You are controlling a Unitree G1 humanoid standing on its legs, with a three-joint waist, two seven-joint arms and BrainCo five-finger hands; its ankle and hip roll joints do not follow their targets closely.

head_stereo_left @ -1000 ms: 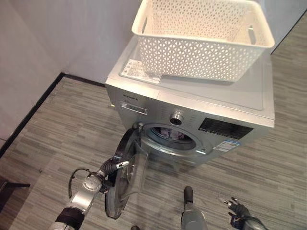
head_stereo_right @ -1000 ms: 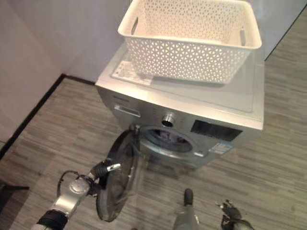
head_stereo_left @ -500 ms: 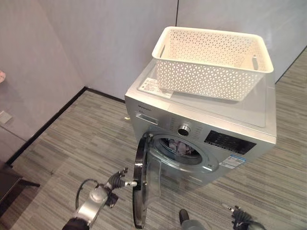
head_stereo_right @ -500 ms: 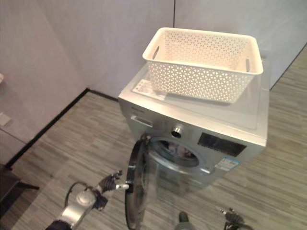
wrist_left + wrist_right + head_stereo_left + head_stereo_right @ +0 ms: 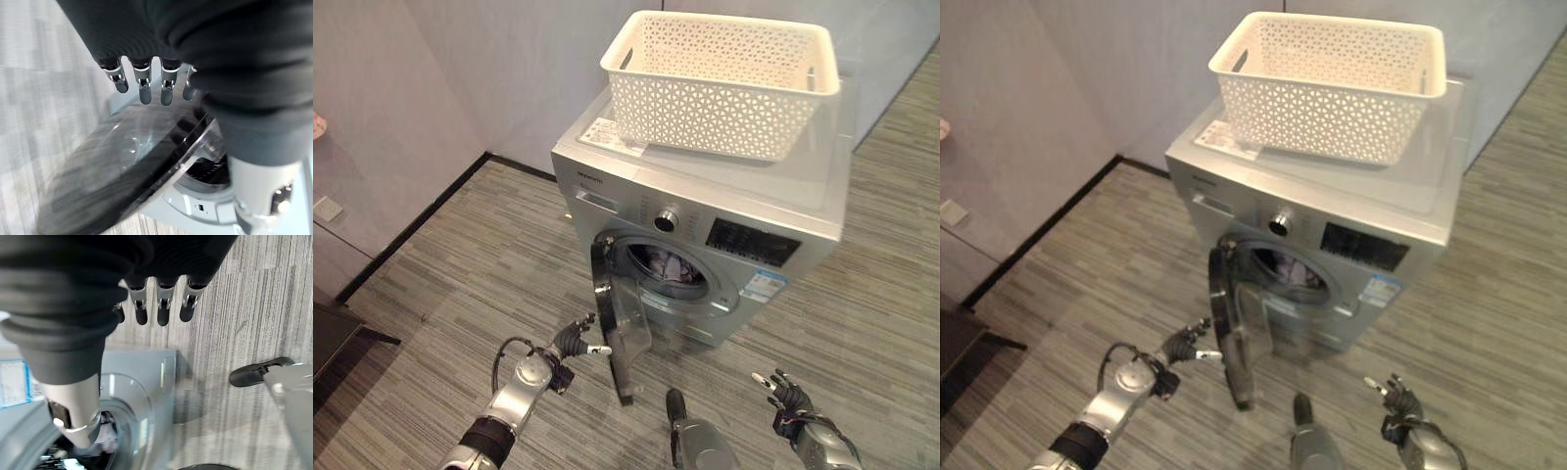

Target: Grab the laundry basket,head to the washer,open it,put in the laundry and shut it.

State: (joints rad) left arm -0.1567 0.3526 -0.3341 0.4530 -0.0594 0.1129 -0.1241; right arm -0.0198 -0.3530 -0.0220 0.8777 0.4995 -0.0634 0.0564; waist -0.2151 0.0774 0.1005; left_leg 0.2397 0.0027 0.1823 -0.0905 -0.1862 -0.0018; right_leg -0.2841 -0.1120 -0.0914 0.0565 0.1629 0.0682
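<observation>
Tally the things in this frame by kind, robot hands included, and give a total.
Washing machine: 1
Washer door: 1, open
Laundry basket: 1
Robot hand: 2, left robot hand and right robot hand
Total: 5

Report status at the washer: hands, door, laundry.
Left hand open, fingers at the door edge; right hand open, idle. Door half open, laundry inside drum. Basket empty on washer.

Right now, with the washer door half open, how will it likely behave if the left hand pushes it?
The door hangs from hinges, so it should swing rather than slide. Its rim and clear bowl look rigid. The left hand sits near its free edge, so a light push probably suffices.
</observation>
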